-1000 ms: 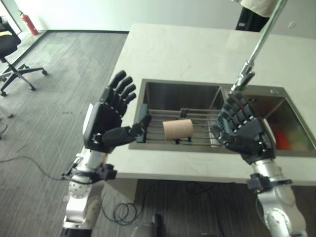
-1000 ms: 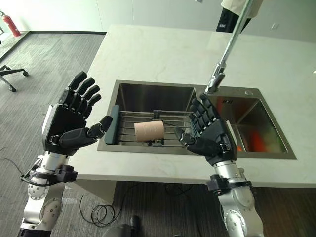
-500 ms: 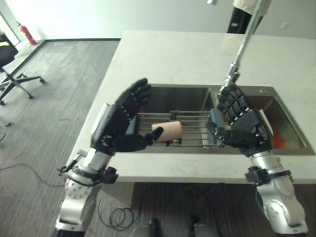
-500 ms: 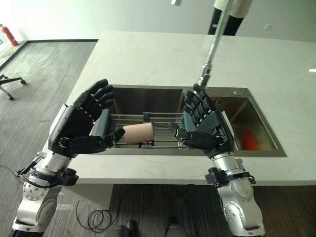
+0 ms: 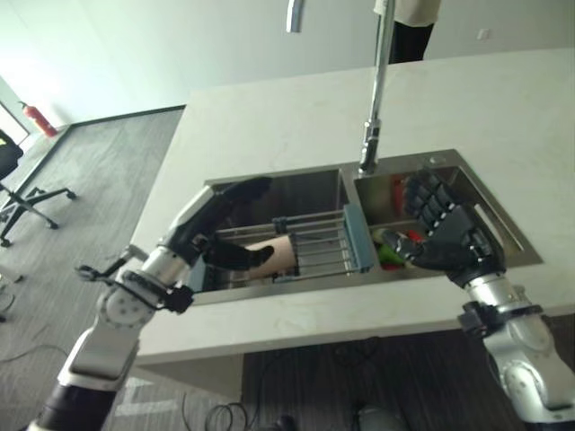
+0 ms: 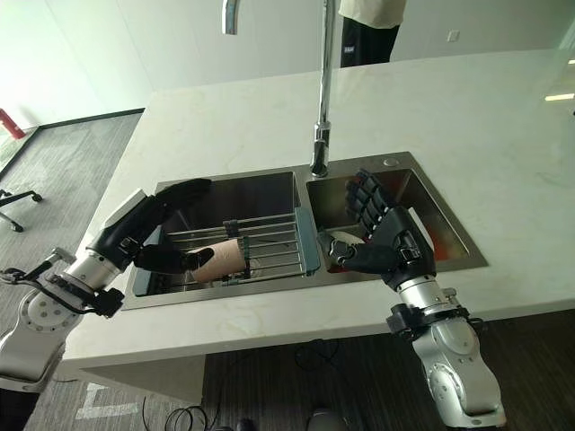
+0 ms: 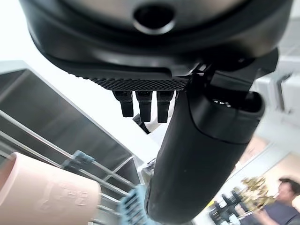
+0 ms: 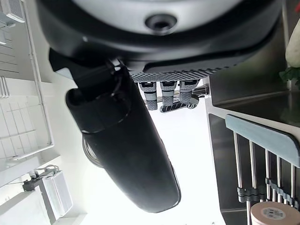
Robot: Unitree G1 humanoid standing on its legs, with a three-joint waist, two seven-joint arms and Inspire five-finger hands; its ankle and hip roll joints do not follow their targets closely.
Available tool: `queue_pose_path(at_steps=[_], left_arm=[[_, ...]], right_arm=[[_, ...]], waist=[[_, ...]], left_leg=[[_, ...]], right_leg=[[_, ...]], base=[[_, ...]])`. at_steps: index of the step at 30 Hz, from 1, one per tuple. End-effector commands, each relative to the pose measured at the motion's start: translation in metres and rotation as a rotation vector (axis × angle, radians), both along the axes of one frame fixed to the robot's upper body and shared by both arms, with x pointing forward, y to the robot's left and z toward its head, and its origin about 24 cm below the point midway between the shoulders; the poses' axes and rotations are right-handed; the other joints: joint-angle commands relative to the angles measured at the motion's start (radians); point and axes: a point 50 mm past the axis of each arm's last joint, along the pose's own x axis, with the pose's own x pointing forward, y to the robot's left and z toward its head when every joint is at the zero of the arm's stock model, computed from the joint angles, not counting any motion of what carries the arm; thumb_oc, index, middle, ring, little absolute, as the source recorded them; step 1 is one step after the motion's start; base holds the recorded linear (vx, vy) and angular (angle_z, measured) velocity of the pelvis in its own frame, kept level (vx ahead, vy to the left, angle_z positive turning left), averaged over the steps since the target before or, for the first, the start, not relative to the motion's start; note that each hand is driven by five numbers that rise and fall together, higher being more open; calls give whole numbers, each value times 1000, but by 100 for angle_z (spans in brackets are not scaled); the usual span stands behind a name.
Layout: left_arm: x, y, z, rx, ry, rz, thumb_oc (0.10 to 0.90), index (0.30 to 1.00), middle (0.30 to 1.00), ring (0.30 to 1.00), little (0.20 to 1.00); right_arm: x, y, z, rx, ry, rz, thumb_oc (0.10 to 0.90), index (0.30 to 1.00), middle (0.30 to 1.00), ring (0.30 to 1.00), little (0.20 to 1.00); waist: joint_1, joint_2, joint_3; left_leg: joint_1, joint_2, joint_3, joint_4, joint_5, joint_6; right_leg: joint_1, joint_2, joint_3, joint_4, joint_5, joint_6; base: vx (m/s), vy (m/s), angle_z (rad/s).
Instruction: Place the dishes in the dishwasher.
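A tan cup (image 5: pixel 275 255) lies on its side on a wire rack (image 5: pixel 319 242) across the left basin of a steel sink (image 6: pixel 269 292). My left hand (image 5: pixel 214 224) reaches into that basin, open. Its fingers stretch straight above the cup and its thumb points at the cup's near end. The left wrist view shows the cup (image 7: pixel 42 192) just past the thumb, not clasped. My right hand (image 6: pixel 391 238) hovers open over the right basin, palm turned toward the rack. From its wrist view the cup (image 8: pixel 274 213) lies far off on the rack.
A tall chrome faucet (image 5: pixel 373 90) rises behind the divider between the basins. Red and green items (image 5: pixel 395 247) lie in the right basin under my right hand. A person (image 6: pixel 368 18) stands at the counter's far side. An office chair (image 5: pixel 18 180) is on the carpet at left.
The camera has shifted. My left hand went from beside the sink into the left basin, up to the cup. My right hand moved from the rack's end to over the right basin.
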Motion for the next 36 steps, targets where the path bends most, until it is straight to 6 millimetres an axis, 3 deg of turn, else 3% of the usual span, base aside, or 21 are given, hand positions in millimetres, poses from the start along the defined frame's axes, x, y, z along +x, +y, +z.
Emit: queue_pose_path(at_steps=[1, 12, 21, 36], left_arm=[[11, 0, 38, 70, -186, 25, 800, 900, 900, 900, 900], [30, 20, 19, 190, 27, 72, 800, 900, 900, 900, 900], [40, 22, 2, 167, 99, 89, 800, 900, 900, 900, 900], [48, 30, -9, 187, 111, 153, 800, 900, 900, 900, 900]], right_arm=[[5, 7, 46, -29, -240, 60, 800, 900, 900, 900, 900], [10, 5, 46, -122, -190, 115, 800, 900, 900, 900, 900], [13, 7, 44, -161, -179, 132, 800, 900, 900, 900, 900], [12, 7, 41, -202, -164, 143, 800, 900, 900, 900, 900]], waist=[[-11, -7, -56], [-33, 2, -60], [-48, 4, -61], [-69, 2, -66]], left_leg=[[19, 47, -19, 57, -100, -48], [32, 49, 8, 57, -105, -47], [39, 52, 26, 57, -108, -44], [47, 59, 47, 57, -110, -40]], right_leg=[[85, -29, 31, -72, -32, 108], [91, -21, 49, -72, -34, 108], [93, -14, 62, -72, -35, 106], [92, 2, 80, -72, -35, 102]], base=[[5, 24, -11], [0, 9, -5], [-5, 3, -5], [-3, 0, -4]])
